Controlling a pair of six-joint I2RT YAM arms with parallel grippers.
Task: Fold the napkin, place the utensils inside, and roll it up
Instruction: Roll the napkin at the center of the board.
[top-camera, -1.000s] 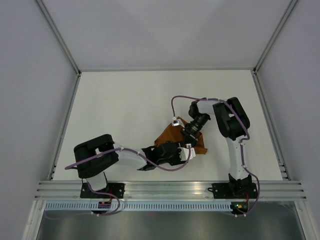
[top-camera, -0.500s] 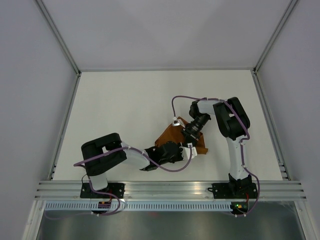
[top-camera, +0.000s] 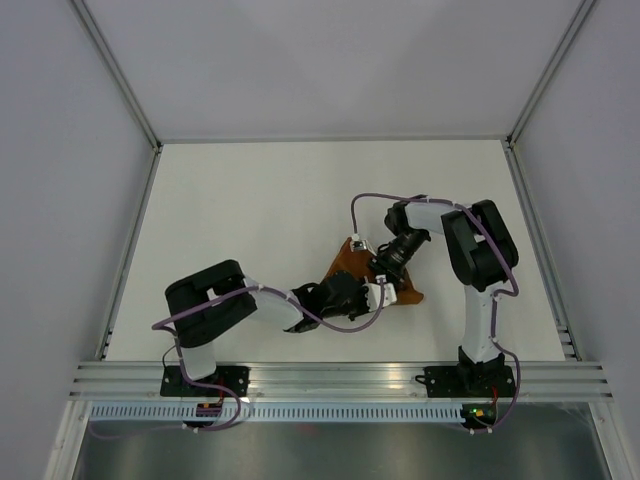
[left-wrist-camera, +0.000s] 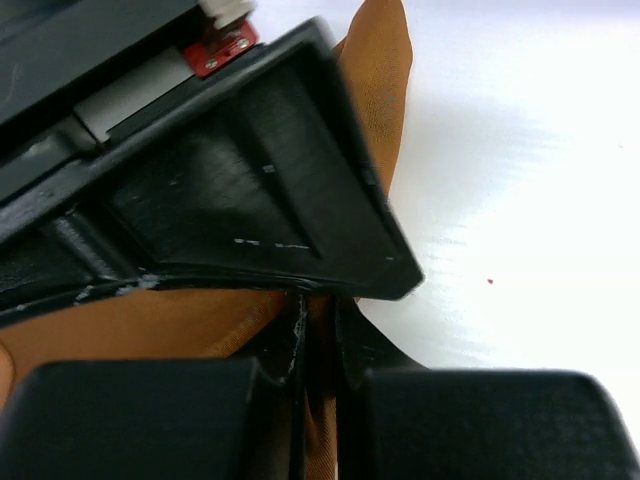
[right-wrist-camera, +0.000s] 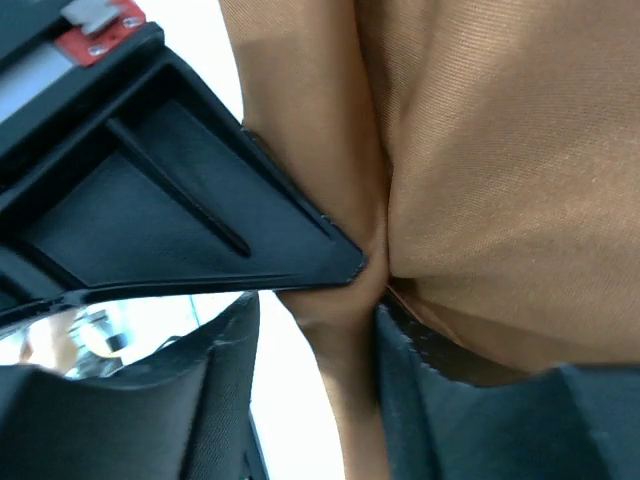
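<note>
The rust-orange napkin (top-camera: 349, 266) lies bunched into a small wedge on the white table, mostly covered by both grippers. My left gripper (top-camera: 374, 296) comes in from the left and is shut on a thin fold of the napkin (left-wrist-camera: 322, 400), which is pinched between its black fingers (left-wrist-camera: 270, 400). My right gripper (top-camera: 384, 274) reaches down from the right and meets it over the cloth. Its jaws are open, and a rolled ridge of napkin (right-wrist-camera: 345, 320) hangs in the gap against the right finger (right-wrist-camera: 440, 400). The utensils are hidden.
The white table (top-camera: 250, 210) is walled in by grey panels on three sides. An aluminium rail (top-camera: 330, 378) runs along the near edge by the arm bases. Purple cables (top-camera: 375, 196) loop over both arms.
The left gripper has closed on the napkin's fold. The right gripper has opened off the cloth, and its arm has swung slightly to the right. The napkin's near corner has shifted a little rightward.
</note>
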